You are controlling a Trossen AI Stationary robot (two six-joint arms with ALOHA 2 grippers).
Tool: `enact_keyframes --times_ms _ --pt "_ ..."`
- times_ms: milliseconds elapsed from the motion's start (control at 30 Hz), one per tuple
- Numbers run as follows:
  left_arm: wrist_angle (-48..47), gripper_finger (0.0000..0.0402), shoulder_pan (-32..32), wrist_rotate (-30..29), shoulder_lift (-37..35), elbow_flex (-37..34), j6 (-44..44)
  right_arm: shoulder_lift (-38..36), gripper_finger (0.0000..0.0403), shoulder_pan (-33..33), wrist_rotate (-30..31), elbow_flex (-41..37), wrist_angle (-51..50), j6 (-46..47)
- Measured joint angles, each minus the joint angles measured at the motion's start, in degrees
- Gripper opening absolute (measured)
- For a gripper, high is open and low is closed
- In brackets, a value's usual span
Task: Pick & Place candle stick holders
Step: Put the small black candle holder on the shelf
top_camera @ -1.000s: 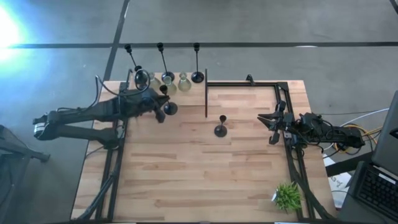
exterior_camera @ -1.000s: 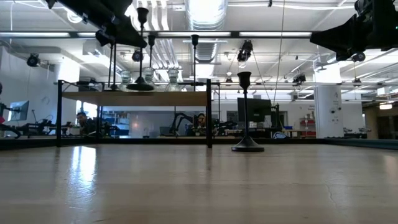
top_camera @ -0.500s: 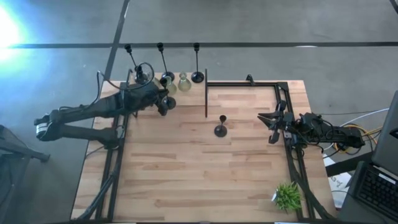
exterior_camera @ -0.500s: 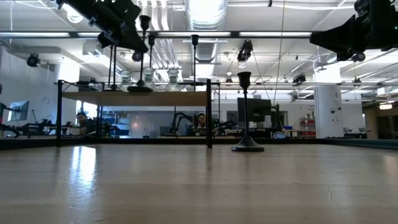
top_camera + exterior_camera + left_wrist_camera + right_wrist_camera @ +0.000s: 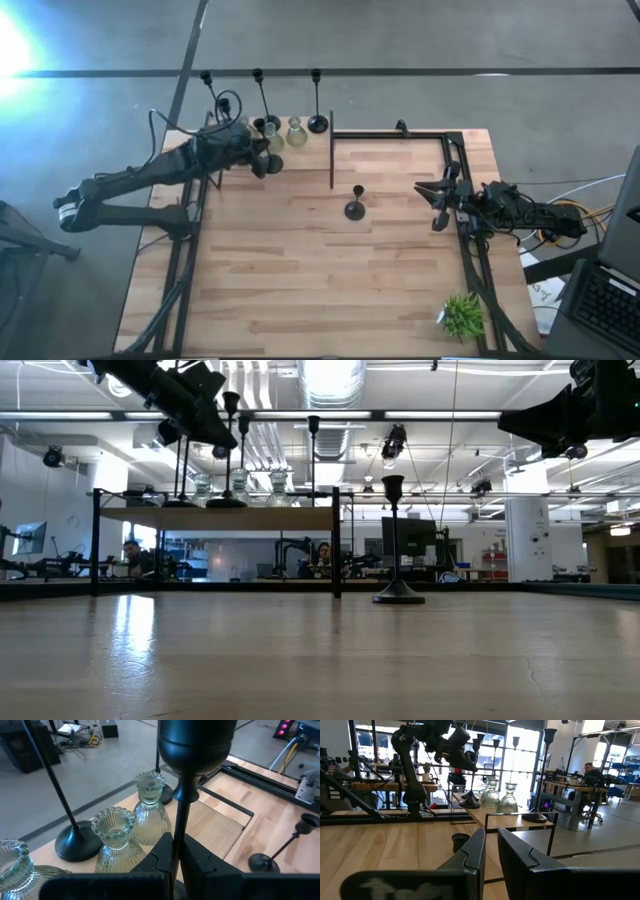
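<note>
At the table's far left corner, over the raised shelf:
Left gripper [image 5: 262,158]: clamped tight on the thin stem of a short black metal candle stick holder [image 5: 196,750], its cup standing above the fingers [image 5: 200,862] in the wrist view.
Held holder's position: above the shelf's near edge, just beside the glass pieces; whether its base touches the shelf cannot be told.
Shelf contents: squat pale-green ribbed glass holders [image 5: 150,810], and tall black round-based holders [image 5: 317,122] on thin stems, ranged along the raised wooden shelf [image 5: 230,517].
Table centre: a second short black holder [image 5: 355,208] standing upright and alone on the light wooden table [image 5: 320,290], well apart from both arms.
Right gripper [image 5: 436,205]: idle over the table's right edge, fingers [image 5: 470,855] a narrow gap apart, holding nothing.
Near right corner: a small green potted plant [image 5: 461,315].
</note>
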Motion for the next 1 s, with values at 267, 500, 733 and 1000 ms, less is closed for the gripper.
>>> enact_keyframes --times_ms 267,500,733,1000 --pt "0.3 0.0017 -2.1 0.8 0.0 0.0 -2.9 0.0 0.0043 0.0 0.0 0.0 -0.1 0.2" --pt "-2.3 0.0017 -10.5 -7.4 -1.2 1.8 -3.5 0.0 0.0043 0.0 0.0 0.0 -0.3 0.2" --pt "-6.9 0.0017 -15.5 -14.3 -1.4 4.9 -4.0 0.0 0.0043 0.0 0.0 0.0 -0.4 1.3" --pt "-7.5 0.0017 -29.2 -38.0 0.0 3.3 -12.9 0.1 0.0043 0.0 0.0 0.0 -0.5 2.5"
